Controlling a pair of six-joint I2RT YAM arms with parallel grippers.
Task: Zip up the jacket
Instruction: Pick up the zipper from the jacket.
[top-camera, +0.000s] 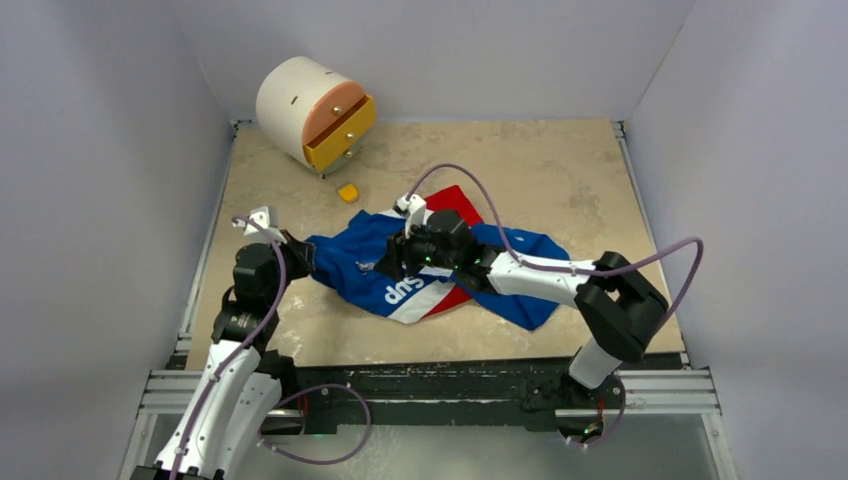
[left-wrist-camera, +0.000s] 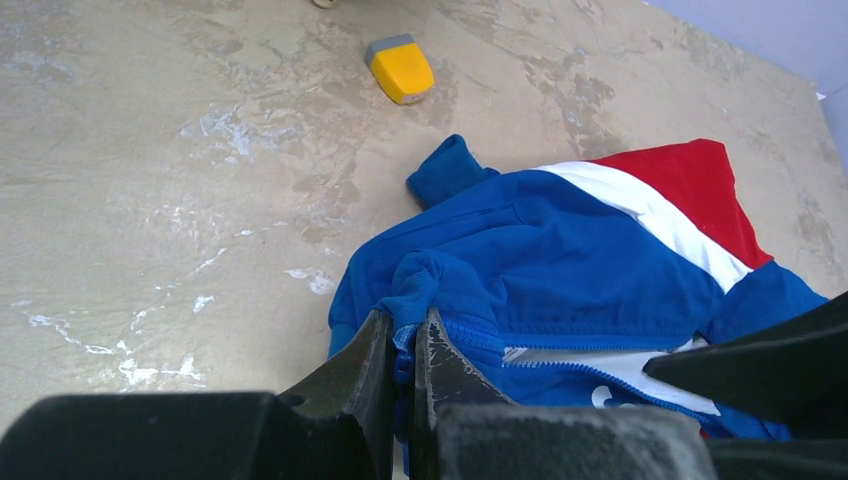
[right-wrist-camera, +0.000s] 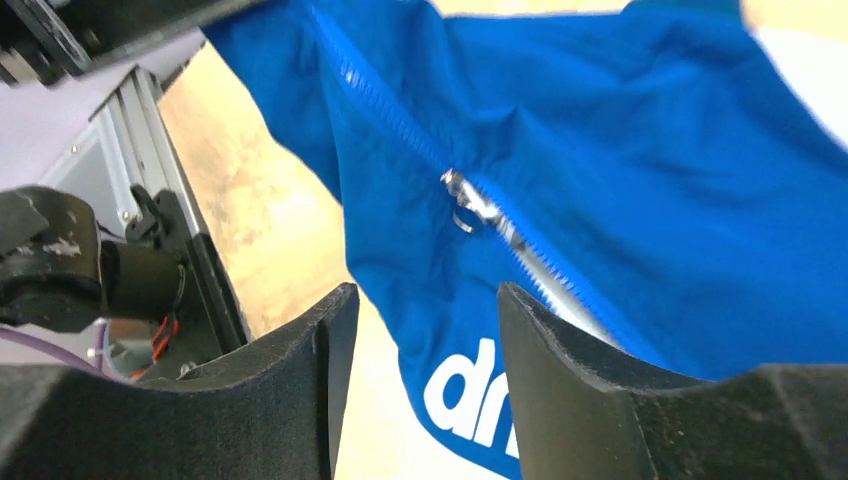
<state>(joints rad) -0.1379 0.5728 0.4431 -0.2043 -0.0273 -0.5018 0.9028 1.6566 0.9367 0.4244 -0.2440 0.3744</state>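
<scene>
The blue jacket (top-camera: 370, 262) with white and red panels and white lettering lies crumpled in the middle of the table. My left gripper (left-wrist-camera: 403, 325) is shut on the jacket's bottom hem at the foot of the zipper, at the jacket's left end (top-camera: 300, 252). My right gripper (right-wrist-camera: 425, 300) is open above the jacket front (right-wrist-camera: 620, 150), just short of the silver zipper slider (right-wrist-camera: 465, 205). The zipper is closed below the slider and open above it. In the top view the right gripper (top-camera: 395, 262) hovers over the jacket's middle.
A small yellow block (top-camera: 348, 191) lies on the table behind the jacket, also in the left wrist view (left-wrist-camera: 400, 70). A white round drawer unit (top-camera: 312, 110) with orange and yellow drawer fronts stands at the back left. Metal rails (top-camera: 440, 385) run along the near edge.
</scene>
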